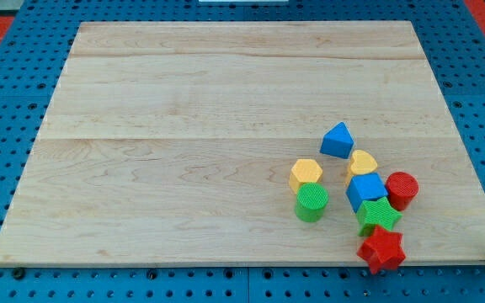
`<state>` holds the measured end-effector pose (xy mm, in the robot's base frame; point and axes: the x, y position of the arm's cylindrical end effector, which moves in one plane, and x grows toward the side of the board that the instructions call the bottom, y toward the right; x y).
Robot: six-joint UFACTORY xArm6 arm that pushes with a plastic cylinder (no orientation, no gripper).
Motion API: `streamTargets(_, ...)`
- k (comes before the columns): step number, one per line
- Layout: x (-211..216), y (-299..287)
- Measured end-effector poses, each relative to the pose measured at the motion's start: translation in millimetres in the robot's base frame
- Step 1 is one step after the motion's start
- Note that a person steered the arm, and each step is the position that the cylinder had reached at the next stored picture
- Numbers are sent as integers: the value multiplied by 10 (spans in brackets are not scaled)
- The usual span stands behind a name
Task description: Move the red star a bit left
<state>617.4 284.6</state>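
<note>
- Eight blocks sit clustered at the lower right of the wooden board (226,84); nothing else lies on it.
- The red star (381,249) sits at the very bottom edge of the board, the lowest of the cluster, touching or nearly touching the green star (377,215) just above it.
- Above those come a blue cube (365,190), a red cylinder (402,189), a yellow heart (362,162) and a blue triangle (338,140); a yellow hexagon (306,173) and a green cylinder (311,203) stand to the view's left.
- My tip does not show clearly, so I cannot tell where it stands or whether it touches anything; a dark shape at the view's right edge is too cut off to identify.
- Judging by this, the push is not yet begun; approach is the step in hand.
- Next, my tip should reach the star's right side and push a short way left, keeping low enough to leave the green star alone.
</note>
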Motion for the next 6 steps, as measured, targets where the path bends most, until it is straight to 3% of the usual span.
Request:
streamTargets(2,5,-1215)
streamTargets(6,-263,-1413)
